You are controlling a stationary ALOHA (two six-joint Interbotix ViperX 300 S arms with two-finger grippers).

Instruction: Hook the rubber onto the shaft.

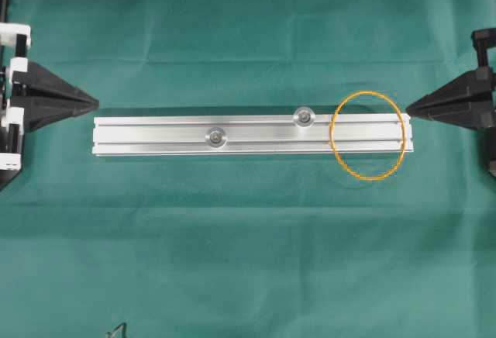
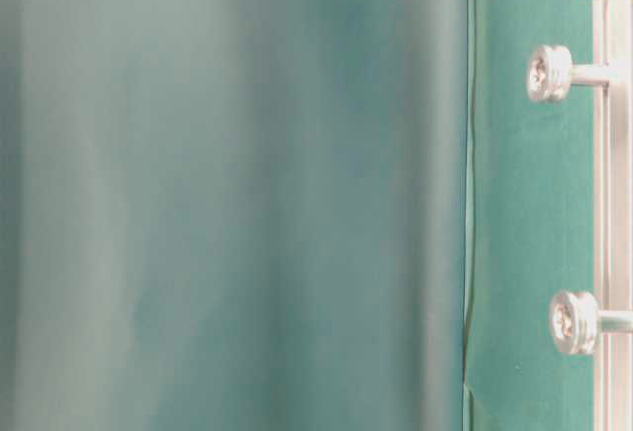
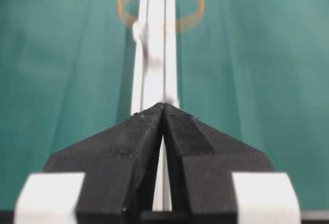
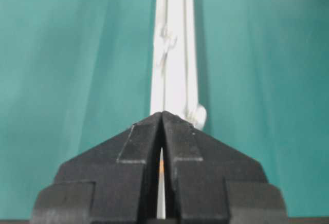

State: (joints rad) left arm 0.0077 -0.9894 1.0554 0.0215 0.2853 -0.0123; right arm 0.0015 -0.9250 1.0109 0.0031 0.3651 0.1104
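Both grippers, left point(image 3: 163, 106) and right point(image 4: 162, 113), pressed together and empty; the rubber point(image 1: 368, 136) lies unhooked just before the right; grasping comes next.

Orange rubber point(image 1: 367, 136), silver rail point(image 1: 155, 136), plain green cloth point(image 1: 232, 260).

Both the left gripper point(image 1: 94, 104) and the right gripper point(image 1: 408, 108) carry matte black, wedge-shaped fingers tapering to a point, the left with white mounting blocks behind.
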